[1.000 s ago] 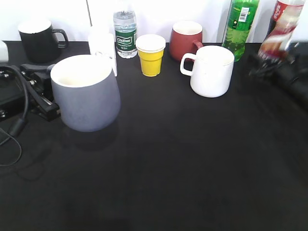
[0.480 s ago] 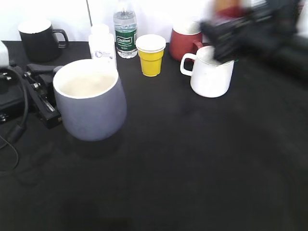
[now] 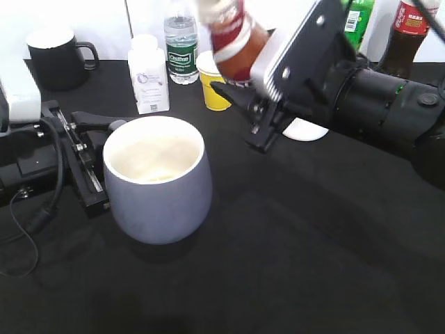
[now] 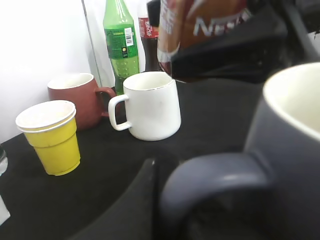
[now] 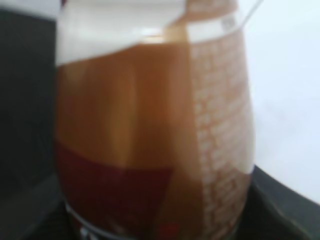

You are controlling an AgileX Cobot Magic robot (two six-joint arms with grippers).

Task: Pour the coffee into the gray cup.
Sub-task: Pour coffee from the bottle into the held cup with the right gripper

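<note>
The gray cup [image 3: 158,191] stands left of centre, its white inside showing. My left gripper [image 3: 111,136] is shut on its loop handle [image 4: 215,172], with one black finger [image 4: 137,197] beside the handle. My right gripper [image 3: 240,83] is shut on the lower part of the coffee bottle [image 3: 235,38] and holds it in the air behind and to the right of the cup, tilted with its top leaning left. The bottle fills the right wrist view [image 5: 150,125] and shows at the top of the left wrist view [image 4: 210,30]. No liquid is seen falling.
A white mug [image 4: 150,105], a yellow paper cup [image 4: 50,137], a red mug [image 4: 75,95], a green bottle [image 4: 120,45] and a cola bottle [image 3: 403,35] stand at the back. A black mug [image 3: 55,56], a water bottle [image 3: 181,45] and a white jar [image 3: 148,76] stand at back left.
The left gripper has drawn the gray cup to the right and nearer the camera. The right arm has swung the coffee bottle from the far right to above and behind the cup.
</note>
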